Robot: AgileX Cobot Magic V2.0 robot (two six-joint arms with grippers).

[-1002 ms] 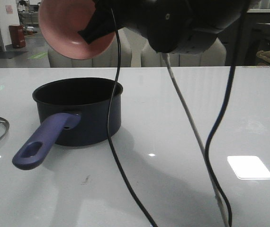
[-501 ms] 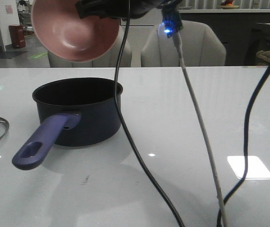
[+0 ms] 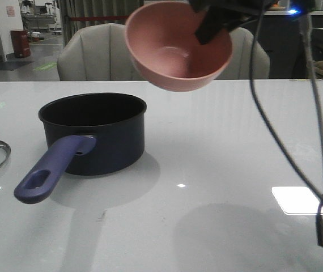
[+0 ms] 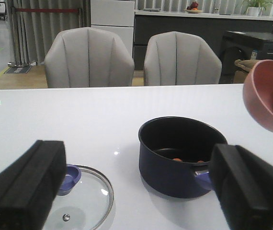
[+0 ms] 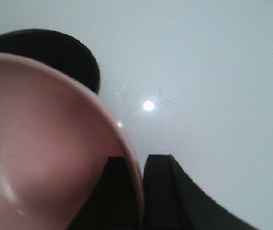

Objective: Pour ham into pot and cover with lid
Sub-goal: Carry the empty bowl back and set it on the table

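Apparently ham (image 4: 177,159) lies in pot (image 3: 93,133), well below right gripper (image 5: 139,191).

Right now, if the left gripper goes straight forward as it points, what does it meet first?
Probably the pot. It stands between the open fingers of the left gripper, ahead; the lid lies off-center, nearer one finger. Depth is unclear.

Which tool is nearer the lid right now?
Left. The left tool hangs open just above the lid, which lies flat beside the pot. The right tool is beyond the pot, holding the pink bowl aloft.
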